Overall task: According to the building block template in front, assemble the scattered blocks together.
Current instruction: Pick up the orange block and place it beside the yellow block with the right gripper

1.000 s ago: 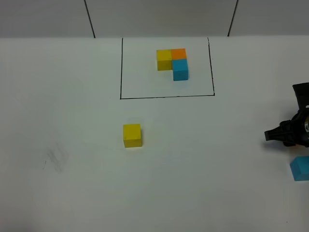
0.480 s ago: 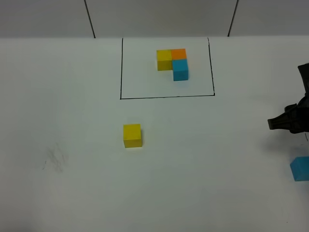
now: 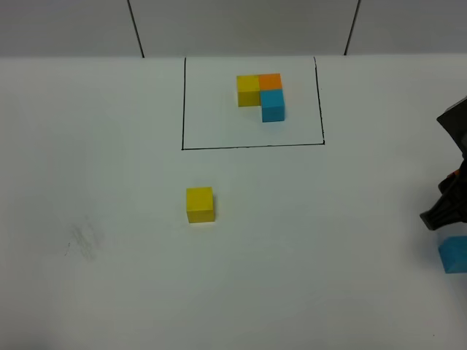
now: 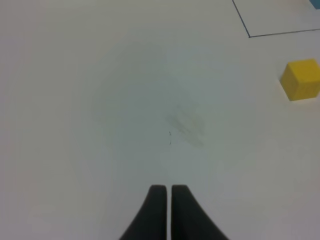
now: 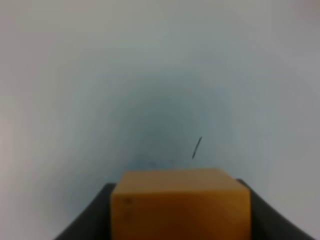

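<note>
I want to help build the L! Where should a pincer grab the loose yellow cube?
Probably from straight above, pinching two opposite side faces of the yellow cube. It sits flat on the table with nothing touching it, so its flat sides are all free.

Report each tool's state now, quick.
Left tool: closed, holding nothing.
Right tool: closed on the orange block.

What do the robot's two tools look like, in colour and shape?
Both are black. The left tool has two slim fingers that taper to blunt tips. The right tool looks broader and more angular. No cables are visible on either.
</note>
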Tool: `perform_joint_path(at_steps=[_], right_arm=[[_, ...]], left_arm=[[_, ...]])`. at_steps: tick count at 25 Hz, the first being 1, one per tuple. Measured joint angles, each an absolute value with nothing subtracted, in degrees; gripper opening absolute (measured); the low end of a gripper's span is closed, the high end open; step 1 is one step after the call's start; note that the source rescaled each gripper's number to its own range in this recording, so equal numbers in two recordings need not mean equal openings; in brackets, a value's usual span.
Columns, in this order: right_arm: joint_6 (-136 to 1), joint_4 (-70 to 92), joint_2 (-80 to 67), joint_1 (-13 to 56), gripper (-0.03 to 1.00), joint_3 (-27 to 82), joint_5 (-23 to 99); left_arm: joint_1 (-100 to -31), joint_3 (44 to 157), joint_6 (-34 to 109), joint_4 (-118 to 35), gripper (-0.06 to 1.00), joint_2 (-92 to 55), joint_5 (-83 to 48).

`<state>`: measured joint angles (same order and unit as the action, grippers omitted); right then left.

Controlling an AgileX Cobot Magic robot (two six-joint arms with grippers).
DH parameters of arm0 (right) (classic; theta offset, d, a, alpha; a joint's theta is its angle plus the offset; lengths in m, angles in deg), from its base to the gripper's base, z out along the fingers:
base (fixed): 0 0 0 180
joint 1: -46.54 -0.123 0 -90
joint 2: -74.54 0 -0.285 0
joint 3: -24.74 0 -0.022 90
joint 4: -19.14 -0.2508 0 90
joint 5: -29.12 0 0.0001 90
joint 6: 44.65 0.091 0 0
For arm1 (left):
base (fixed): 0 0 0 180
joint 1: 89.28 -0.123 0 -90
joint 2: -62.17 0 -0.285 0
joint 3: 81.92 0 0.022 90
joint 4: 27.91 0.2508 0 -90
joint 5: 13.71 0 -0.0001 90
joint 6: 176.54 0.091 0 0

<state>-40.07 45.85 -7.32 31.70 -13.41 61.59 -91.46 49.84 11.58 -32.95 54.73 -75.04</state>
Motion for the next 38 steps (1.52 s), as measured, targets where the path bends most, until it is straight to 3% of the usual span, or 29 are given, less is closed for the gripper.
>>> perform_joint_path(at_steps=[14,28,38], right_arm=[[-98.1,31.7,-5.6,25.7,0.49,-13.4,60.9],[-114.3,12.0,-5.7,25.1,0.49,-13.1,59.4],[-115.0,8.3,-13.7,25.1,0.49,0.6,68.7]], left_arm=[[-91.5,49.8,11.6,-33.0,0.0,54.7,-75.0],[-91.5,49.8,11.6,-33.0,0.0,54.7,-75.0],[-91.5,49.8,11.6,-33.0,0.0,54.7,-75.0]])
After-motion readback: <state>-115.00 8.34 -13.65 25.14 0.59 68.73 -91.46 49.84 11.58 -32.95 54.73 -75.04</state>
